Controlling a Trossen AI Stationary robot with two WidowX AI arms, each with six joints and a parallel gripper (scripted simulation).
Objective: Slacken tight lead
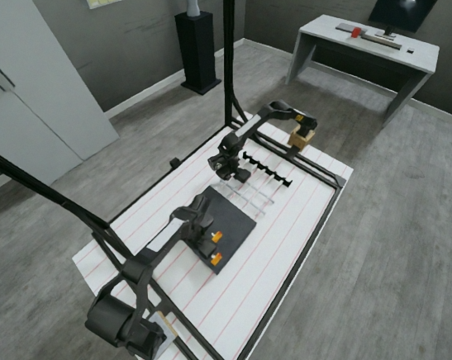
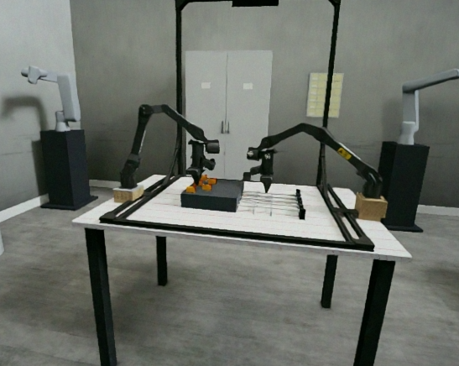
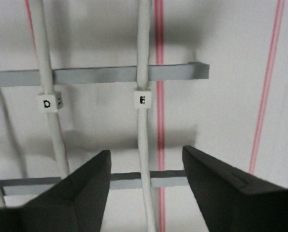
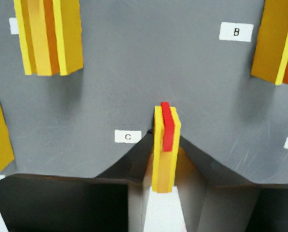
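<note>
With right claw (image 1: 208, 248) (image 2: 195, 181) (image 4: 166, 137), gripping the handle (image 4: 159, 167) beside label C (image 4: 128, 136), on the dark box (image 1: 237, 223) (image 2: 209, 202) (image 4: 150, 50). With left claw (image 1: 242, 176) (image 2: 267, 190) (image 3: 146, 152), hovering part-open over lead E (image 3: 143, 130), unheld; near it, lead D (image 3: 56, 130), above the striped tabletop (image 1: 270, 264) (image 2: 174, 210) (image 3: 225, 120).

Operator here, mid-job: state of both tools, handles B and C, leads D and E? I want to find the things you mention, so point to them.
Left tool (image 1: 226, 177) (image 2: 267, 190) (image 3: 146, 151): open.
Right tool (image 1: 197, 240) (image 2: 196, 181) (image 4: 166, 142): shut on handle C.
Handle C (image 4: 163, 172): gripped; seal unclear.
Handle B (image 4: 271, 47): ungripped.
Lead D (image 3: 44, 50): ungripped, tension unclear.
Lead E (image 3: 143, 122): ungripped, tension unclear.
</note>
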